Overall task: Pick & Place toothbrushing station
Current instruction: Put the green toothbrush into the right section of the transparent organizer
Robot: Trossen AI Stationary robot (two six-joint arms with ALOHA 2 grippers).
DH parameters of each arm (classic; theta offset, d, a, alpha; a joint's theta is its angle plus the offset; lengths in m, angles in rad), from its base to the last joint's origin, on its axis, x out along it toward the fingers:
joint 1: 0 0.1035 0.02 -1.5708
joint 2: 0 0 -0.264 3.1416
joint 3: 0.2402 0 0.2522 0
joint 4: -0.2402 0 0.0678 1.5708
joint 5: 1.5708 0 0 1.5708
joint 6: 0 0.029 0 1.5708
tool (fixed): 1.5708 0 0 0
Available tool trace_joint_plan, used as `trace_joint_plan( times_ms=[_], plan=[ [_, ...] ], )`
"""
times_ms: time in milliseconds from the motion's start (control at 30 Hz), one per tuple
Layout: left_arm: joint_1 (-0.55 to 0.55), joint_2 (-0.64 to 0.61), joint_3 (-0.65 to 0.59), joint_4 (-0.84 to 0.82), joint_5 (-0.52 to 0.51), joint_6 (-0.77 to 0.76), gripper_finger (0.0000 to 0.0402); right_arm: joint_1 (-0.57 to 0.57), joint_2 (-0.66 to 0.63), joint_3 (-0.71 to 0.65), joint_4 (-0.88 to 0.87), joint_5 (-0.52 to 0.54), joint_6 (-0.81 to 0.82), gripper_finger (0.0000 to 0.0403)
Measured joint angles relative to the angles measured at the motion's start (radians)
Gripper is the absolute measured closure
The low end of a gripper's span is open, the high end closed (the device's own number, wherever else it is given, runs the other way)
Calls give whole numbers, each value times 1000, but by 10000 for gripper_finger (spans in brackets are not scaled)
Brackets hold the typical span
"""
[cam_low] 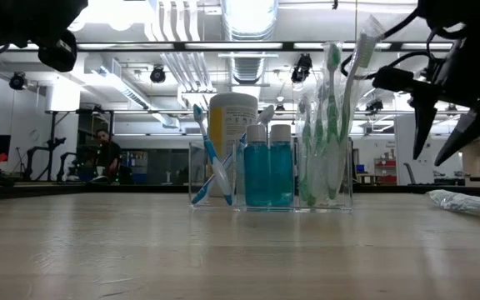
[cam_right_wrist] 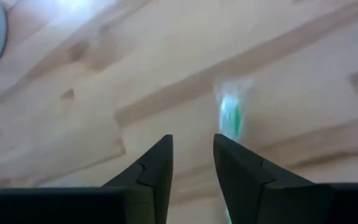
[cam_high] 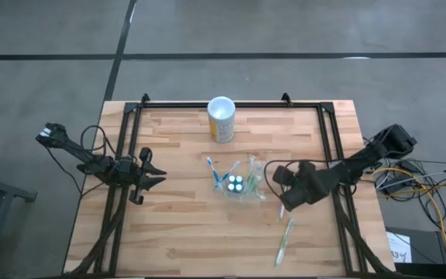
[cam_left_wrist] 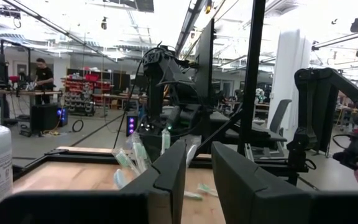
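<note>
While my right tool (cam_high: 283, 203) hangs over the counter (cam_high: 176, 232) with its fingers (cam_right_wrist: 157, 168) a narrow gap apart and nothing between them, I see it pointing down at bare wood just at 3 o'clock of the toothbrushing station (cam_high: 238, 184). From the right wrist view, a wrapped green toothbrush (cam_right_wrist: 231, 118) lies on the planks just beyond the fingertips, untouched. The right arm reaches in from the counter's 3 o'clock edge, its forearm slanting low toward the middle and the wrist bent downward.

The toothbrushing station stands upright near the counter's centre, a clear holder carrying two teal bottles (cam_low: 268, 171), green toothbrushes (cam_low: 327, 117) on one side and blue-and-white ones (cam_low: 209, 162) on the other. A white canister (cam_high: 221, 119) with a partly yellow label stands apart at its 12 o'clock, close to the far edge. Another wrapped toothbrush (cam_high: 285, 242) lies on the wood at about 5 o'clock of the station, near the front edge.

My left tool (cam_high: 159, 170) waits at 9 o'clock of the station, well apart from it, held level and facing it, its fingers (cam_left_wrist: 166, 177) slightly apart and empty. That arm stretches in low from the counter's 9 o'clock side.
</note>
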Motion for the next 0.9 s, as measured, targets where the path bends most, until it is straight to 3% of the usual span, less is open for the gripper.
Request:
trace_joint_plan(
  times_ms=[133,300,433,600,900],
  plan=[
    [0,0,0,-1,0,0,319,-4,-17,0,-46,-10,2,302],
    [0,0,0,-3,0,0,319,-3,-35,0,-99,-125,3,305],
    [0,0,0,-8,0,0,319,5,-35,-2,-138,-129,-1,308],
    [0,0,0,-9,0,0,319,5,-36,-35,-117,-103,-40,319],
    [0,0,0,-9,0,0,319,44,-46,-178,145,22,-43,332]
  ],
)
